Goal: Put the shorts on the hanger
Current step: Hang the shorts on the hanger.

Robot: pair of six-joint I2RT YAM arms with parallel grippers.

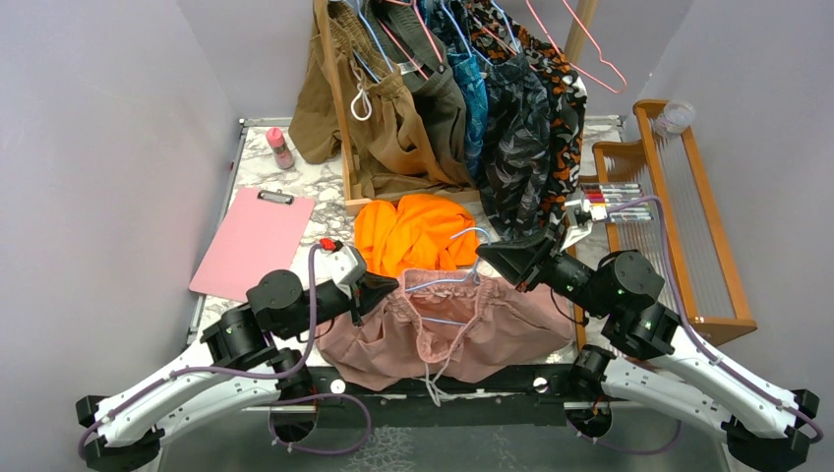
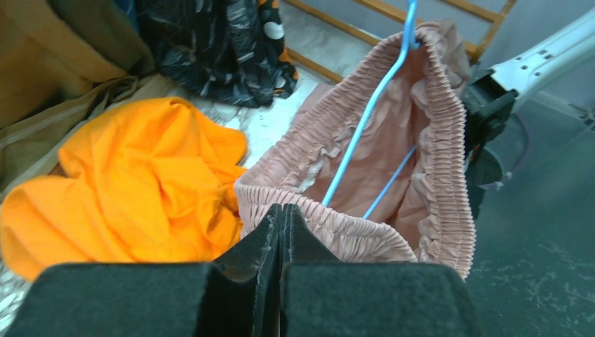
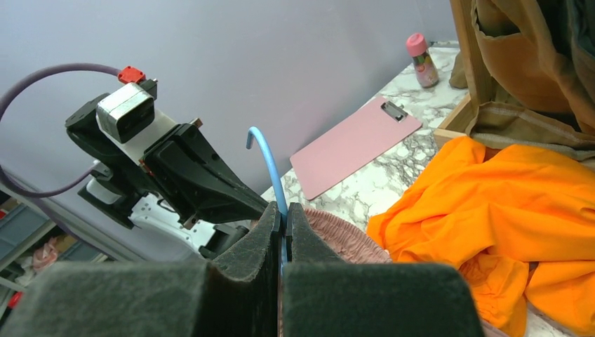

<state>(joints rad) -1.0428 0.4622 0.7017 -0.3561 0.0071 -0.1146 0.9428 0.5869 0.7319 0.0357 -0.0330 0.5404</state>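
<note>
The dusty pink shorts lie spread at the table's near edge, waistband towards the back. The light blue hanger is threaded into the waist opening, its wire running inside the gathered waistband. My right gripper is shut on the hanger's neck just below the hook, right above the waistband. My left gripper is shut, its tips against the near left part of the waistband; no fabric shows between them. In the top view it sits at the waistband's left end.
Bright orange shorts lie just behind the pink ones. A wooden rack holds hanging clothes and pink hangers. A pink clipboard and a bottle sit left; a wooden frame with markers stands right.
</note>
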